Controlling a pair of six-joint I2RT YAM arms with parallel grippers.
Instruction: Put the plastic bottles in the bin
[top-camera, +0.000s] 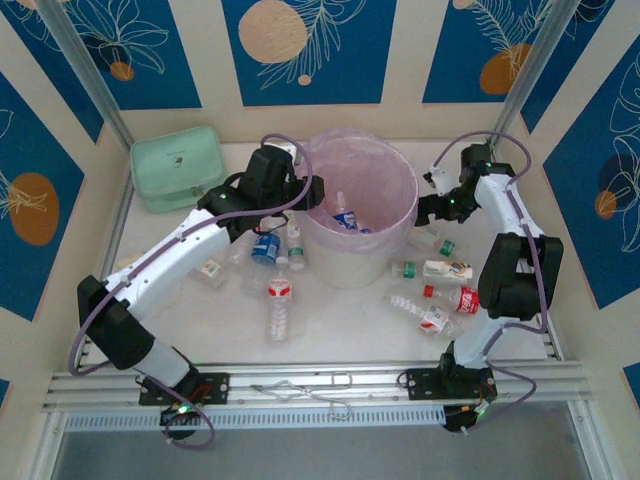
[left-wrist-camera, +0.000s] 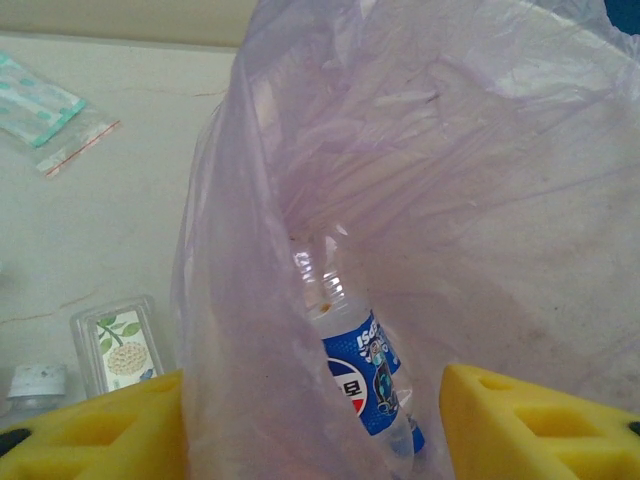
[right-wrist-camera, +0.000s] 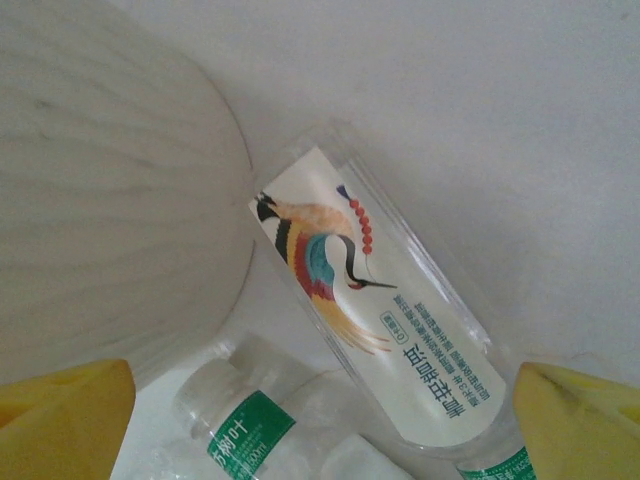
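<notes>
Overhead, I see the round white bin (top-camera: 405, 235) in the middle of the table (top-camera: 340, 315), with loose plastic bottles (top-camera: 281, 292) lying on both sides of it. My left gripper (top-camera: 318, 190) hangs at the bin's left rim. Its wrist camera adds the crinkled, translucent pink liner (left-wrist-camera: 480, 200) and a blue-labelled bottle (left-wrist-camera: 365, 375) neck-up inside, the yellow jaws partly apart and gripping nothing. My right gripper (top-camera: 428, 208), near the bin's right side, is spread wide. Its camera shows the bin's ridged wall and a clear crane-labelled case (right-wrist-camera: 370, 300) lying beside it.
</notes>
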